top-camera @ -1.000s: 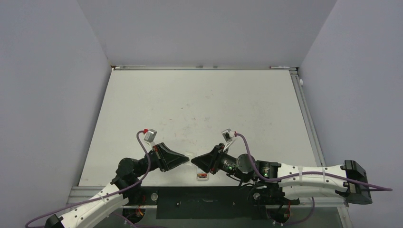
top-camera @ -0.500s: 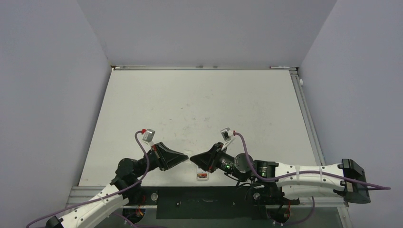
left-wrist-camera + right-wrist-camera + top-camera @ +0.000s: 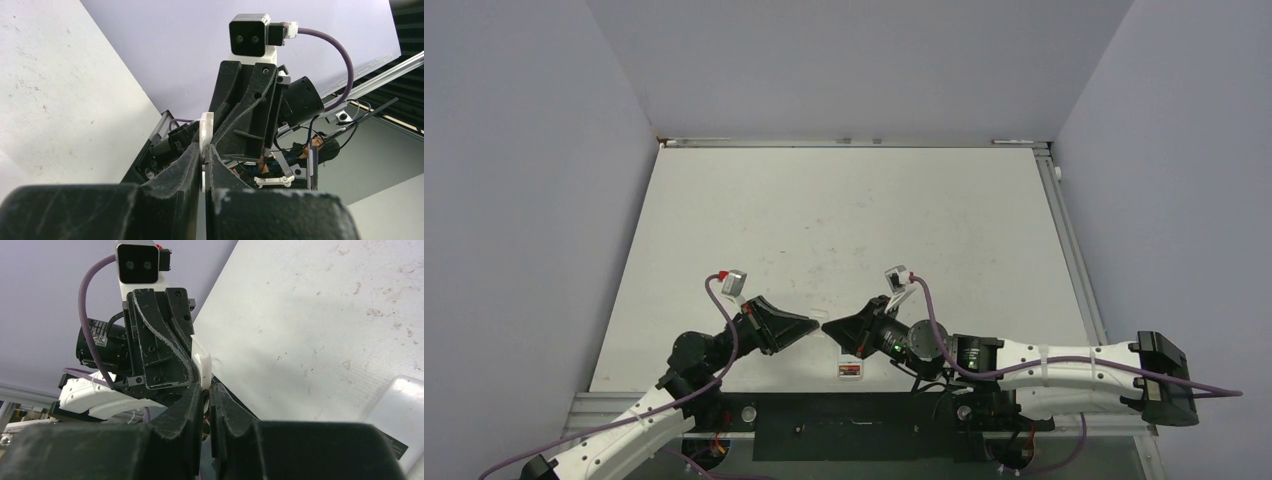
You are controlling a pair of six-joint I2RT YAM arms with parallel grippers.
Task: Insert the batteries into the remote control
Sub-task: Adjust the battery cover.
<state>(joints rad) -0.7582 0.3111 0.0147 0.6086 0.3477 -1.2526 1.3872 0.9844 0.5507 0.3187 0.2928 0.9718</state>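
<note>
My left gripper [image 3: 814,326] and right gripper [image 3: 827,328] meet tip to tip above the table's near edge. In the left wrist view my left gripper [image 3: 203,150] is shut on a thin white plastic piece [image 3: 206,127], seen edge-on; it also shows in the right wrist view [image 3: 202,362]. My right gripper [image 3: 206,389] is nearly closed on a small dark round end, apparently a battery [image 3: 205,393], touching that white piece. The white case of red batteries lies on the table under the right gripper; its corner shows in the right wrist view [image 3: 397,405].
The white table [image 3: 844,220] stretches away behind the grippers, with grey walls on three sides. A black rail [image 3: 854,425] runs along the near edge by the arm bases.
My right gripper has slid left toward the left gripper, closing the gap between the tips. The left gripper has barely moved. The battery case has stayed put.
</note>
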